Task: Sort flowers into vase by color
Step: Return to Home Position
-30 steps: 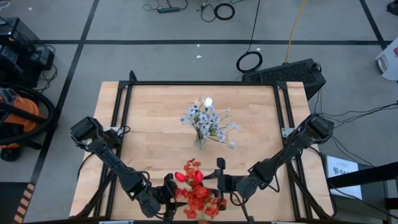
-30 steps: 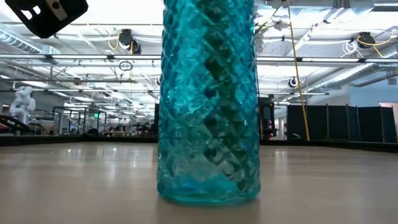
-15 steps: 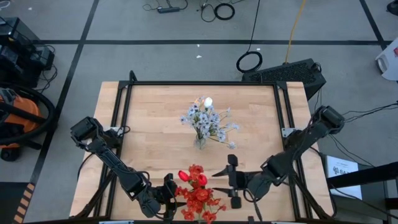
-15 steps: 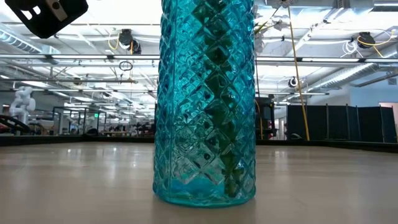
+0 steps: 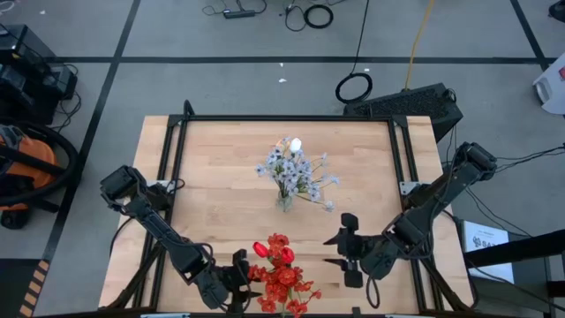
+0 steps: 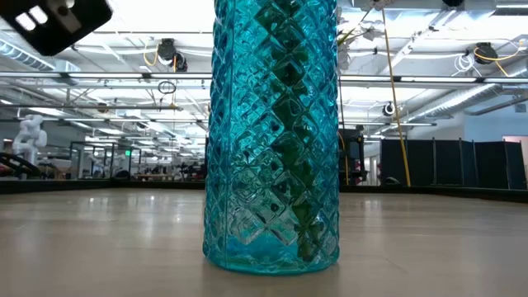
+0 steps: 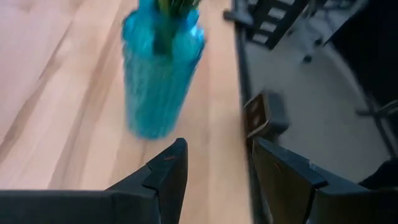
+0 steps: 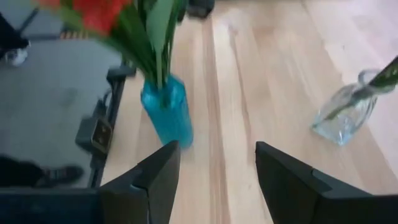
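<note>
Flowers in red (image 5: 281, 272) stand in the blue vase (image 6: 272, 132) at the near edge of the table (image 5: 221, 177), the left gripper (image 7: 217, 152) just beside it, fingers parted and empty. Slightly farther in, the right gripper (image 5: 342, 250) hovers with jaws spread wide, holding nothing. Beyond them, mid-table, white flowers (image 5: 296, 168) fill the transparent vase (image 5: 283, 202)

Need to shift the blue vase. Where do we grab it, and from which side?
Probably take the blue vase by its straight faceted body, about mid-height, coming in level from the side where the right tool waits open. The vase stands upright and the red flowers spread over its mouth, so a top-down approach would hit them.
</note>
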You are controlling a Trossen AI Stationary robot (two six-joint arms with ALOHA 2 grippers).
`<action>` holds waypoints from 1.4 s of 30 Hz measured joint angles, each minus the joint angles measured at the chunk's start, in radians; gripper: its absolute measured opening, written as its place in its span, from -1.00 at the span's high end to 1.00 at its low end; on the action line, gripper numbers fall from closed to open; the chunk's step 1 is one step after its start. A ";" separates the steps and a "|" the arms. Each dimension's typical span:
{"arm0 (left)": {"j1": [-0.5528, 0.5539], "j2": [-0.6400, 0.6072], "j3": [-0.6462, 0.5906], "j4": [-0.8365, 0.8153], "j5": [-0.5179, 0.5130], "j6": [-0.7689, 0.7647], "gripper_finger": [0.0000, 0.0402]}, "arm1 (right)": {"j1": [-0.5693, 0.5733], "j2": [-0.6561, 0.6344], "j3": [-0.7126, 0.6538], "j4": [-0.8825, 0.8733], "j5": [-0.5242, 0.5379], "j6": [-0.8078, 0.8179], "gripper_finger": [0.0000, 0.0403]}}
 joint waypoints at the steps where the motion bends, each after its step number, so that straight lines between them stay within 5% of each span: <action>1: 0.000 0.000 0.000 -0.025 0.002 -0.002 0.07 | 0.001 0.000 0.000 -0.024 -0.012 -0.001 0.02; 6: 0.004 -0.014 -0.001 -0.234 0.006 -0.009 0.07 | 0.015 0.000 0.000 -0.217 -0.028 0.057 0.20; 10: 0.035 -0.085 -0.026 -0.368 -0.008 0.024 0.07 | 0.031 0.000 -0.010 -0.296 -0.029 0.050 0.55; 14: 0.104 -0.219 -0.134 -0.345 0.017 0.160 0.07 | 0.039 0.000 -0.070 -0.288 -0.036 0.024 0.94; 18: 0.207 -0.401 -0.304 -0.323 0.050 0.260 0.07 | 0.030 0.000 -0.163 -0.259 -0.034 0.057 0.95; 22: 0.349 -0.614 -0.500 -0.126 0.088 0.410 0.07 | 0.005 -0.027 -0.251 -0.201 -0.036 0.089 0.99; 29: 0.664 -0.892 -0.807 0.298 0.357 0.614 0.07 | -0.051 -0.187 -0.409 -0.050 -0.032 0.112 1.00; 35: 0.919 -0.969 -0.889 0.341 0.716 0.646 0.07 | -0.127 -0.325 -0.483 -0.023 -0.019 0.161 1.00; 37: 0.971 -0.981 -0.898 0.348 0.707 0.645 0.07 | -0.146 -0.355 -0.489 -0.027 -0.003 0.161 1.00; 42: 1.013 -1.041 -0.961 0.407 0.461 0.517 0.07 | -0.180 -0.404 -0.489 -0.036 0.051 0.153 1.00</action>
